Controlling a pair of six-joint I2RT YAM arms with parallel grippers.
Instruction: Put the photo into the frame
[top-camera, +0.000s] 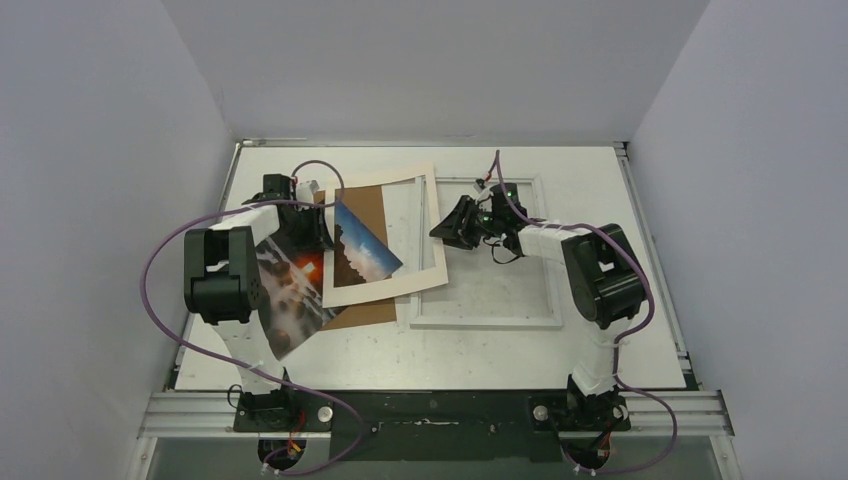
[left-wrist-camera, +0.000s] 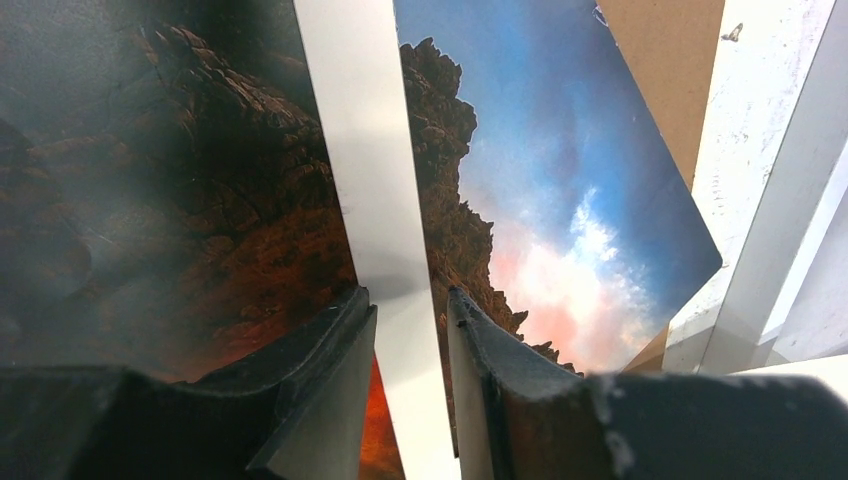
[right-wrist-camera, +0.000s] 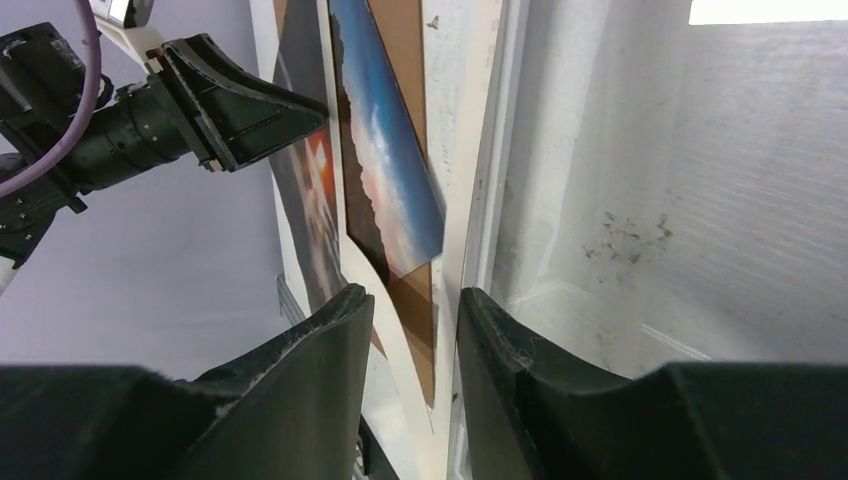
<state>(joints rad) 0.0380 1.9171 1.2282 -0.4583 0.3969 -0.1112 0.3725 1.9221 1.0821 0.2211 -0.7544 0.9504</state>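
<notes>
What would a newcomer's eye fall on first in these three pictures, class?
The fiery sunset photo left of centre, its colours split by the left border of a tilted cream mat lying across it. Next, the left gripper and right gripper, at opposite sides of that mat. A white frame lies flat to the right, partly under the mat.

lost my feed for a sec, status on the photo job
Left claw at the mat left strip, right claw astride its right edge, grips unclear. Photo tucked under that strip, not in frame. Mat overlaps frame's left rail.
</notes>
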